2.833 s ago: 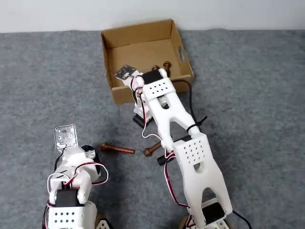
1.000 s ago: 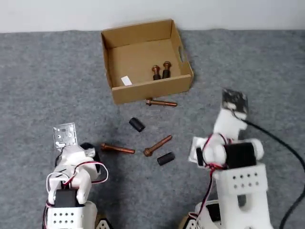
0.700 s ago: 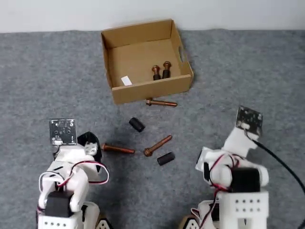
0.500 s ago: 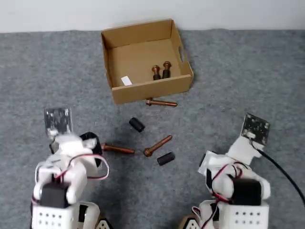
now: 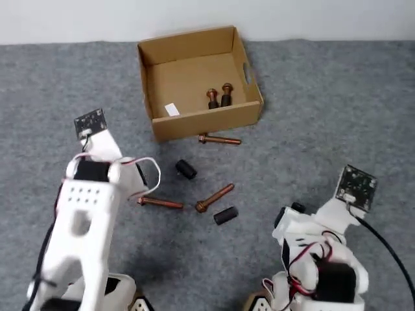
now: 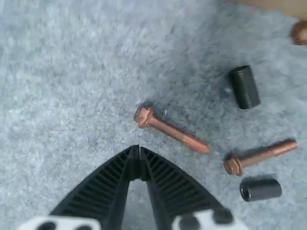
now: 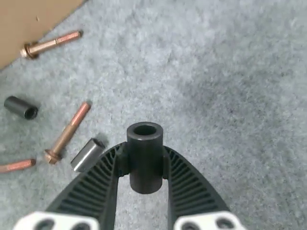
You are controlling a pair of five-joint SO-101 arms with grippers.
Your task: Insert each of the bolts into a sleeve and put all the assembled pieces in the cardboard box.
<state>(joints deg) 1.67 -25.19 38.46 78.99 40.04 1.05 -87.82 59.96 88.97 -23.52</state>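
While the left gripper [image 6: 139, 160] hangs empty with jaws pressed together, just beside a copper bolt [image 6: 170, 130] mid-table, the right gripper [image 7: 144, 154] clamps a black sleeve [image 7: 144, 139] upright; the cardboard box [image 5: 201, 123] sits near the table's far edge

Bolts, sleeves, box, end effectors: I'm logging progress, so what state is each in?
Box: open, two assembled pieces inside.
Bolts: three loose on the carpet, unsleeved.
Sleeves: two empty on the carpet.
Left end effector: shut, empty.
Right end effector: shut on third sleeve.
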